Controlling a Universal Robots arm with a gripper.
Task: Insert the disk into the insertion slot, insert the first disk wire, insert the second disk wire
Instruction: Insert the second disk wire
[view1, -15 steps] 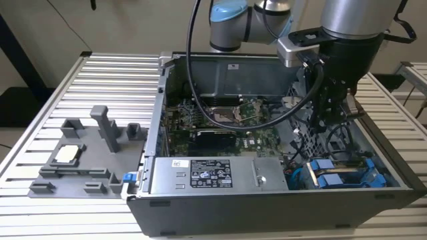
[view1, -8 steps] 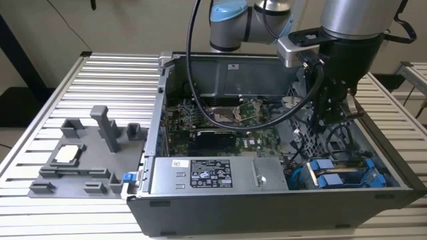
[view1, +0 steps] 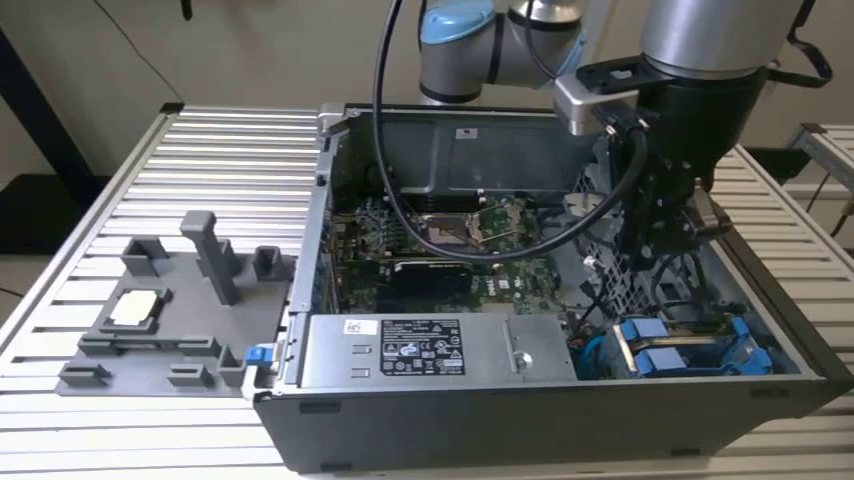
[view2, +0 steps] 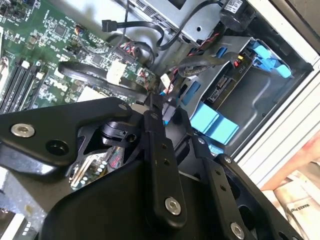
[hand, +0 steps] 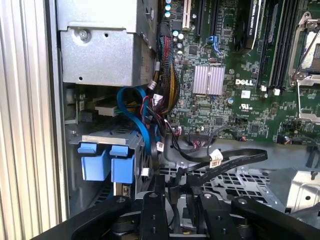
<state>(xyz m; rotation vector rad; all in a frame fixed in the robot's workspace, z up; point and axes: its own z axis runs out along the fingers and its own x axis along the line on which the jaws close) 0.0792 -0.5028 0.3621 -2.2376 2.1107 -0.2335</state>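
The disk sits inside the insertion slot of the grey drive cage at the case's front corner, on the exterior view's right. Its blue carrier tabs face out; the drive body is mostly hidden. My gripper hangs inside the open case, just above the cage. It looks shut on the black connector of a disk wire. A flat black wire with a white tag lies loose across the perforated metal panel beside the cage.
A second blue carrier lies in the cage beside the disk. The motherboard, power supply and a bundle of blue and coloured cables crowd the case. A grey fixture stands on the slatted table.
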